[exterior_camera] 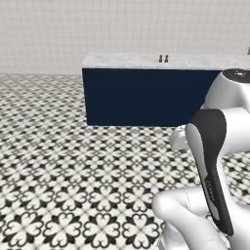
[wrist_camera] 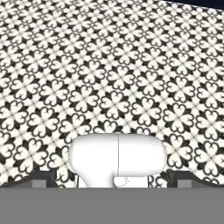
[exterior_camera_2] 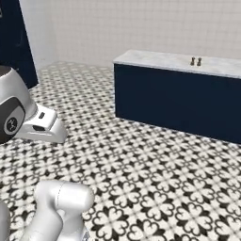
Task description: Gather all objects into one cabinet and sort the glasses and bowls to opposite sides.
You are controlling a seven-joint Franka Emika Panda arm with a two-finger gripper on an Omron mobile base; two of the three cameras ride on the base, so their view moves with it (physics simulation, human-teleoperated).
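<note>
End effector wide open, empty, over patterned floor.

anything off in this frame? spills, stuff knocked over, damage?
Nothing stands out. The patterned floor shows no spill or debris. The navy island with its pale marble top stands square and undamaged, and two small dark items sit upright on it. The gripper is open, holding nothing, over bare floor.
</note>
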